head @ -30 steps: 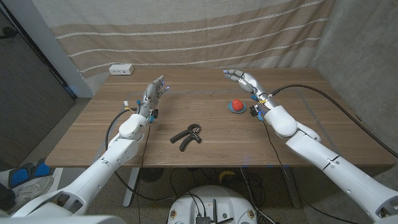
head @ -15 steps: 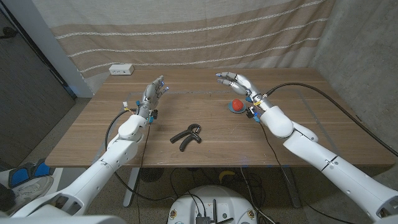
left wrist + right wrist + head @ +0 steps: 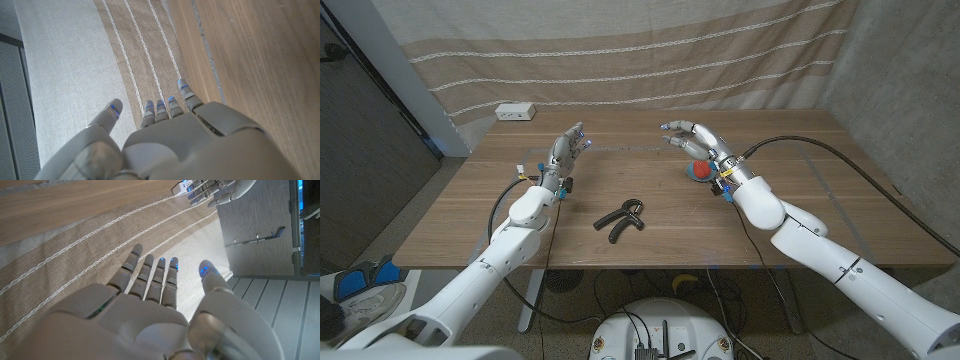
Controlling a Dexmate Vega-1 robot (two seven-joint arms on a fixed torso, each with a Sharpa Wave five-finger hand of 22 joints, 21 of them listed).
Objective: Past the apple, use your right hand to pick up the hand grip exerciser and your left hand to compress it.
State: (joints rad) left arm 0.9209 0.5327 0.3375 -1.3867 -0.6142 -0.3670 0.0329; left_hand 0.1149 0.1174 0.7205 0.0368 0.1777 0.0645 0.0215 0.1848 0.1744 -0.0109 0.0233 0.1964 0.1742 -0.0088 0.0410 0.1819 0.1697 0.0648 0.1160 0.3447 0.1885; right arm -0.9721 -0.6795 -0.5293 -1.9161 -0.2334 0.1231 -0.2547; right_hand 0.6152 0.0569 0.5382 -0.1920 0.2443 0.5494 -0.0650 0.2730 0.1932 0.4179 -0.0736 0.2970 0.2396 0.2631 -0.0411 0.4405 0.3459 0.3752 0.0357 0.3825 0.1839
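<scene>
Head view: right robot hand (image 3: 692, 138), fingers spread and empty, now farther left above apple (image 3: 700, 170).

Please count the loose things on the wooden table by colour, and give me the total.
Black: 1, the hand grip exerciser
Red: 1, the apple, on a small blue base
White: 1, the box at the table's far left corner
Total: 3
</scene>
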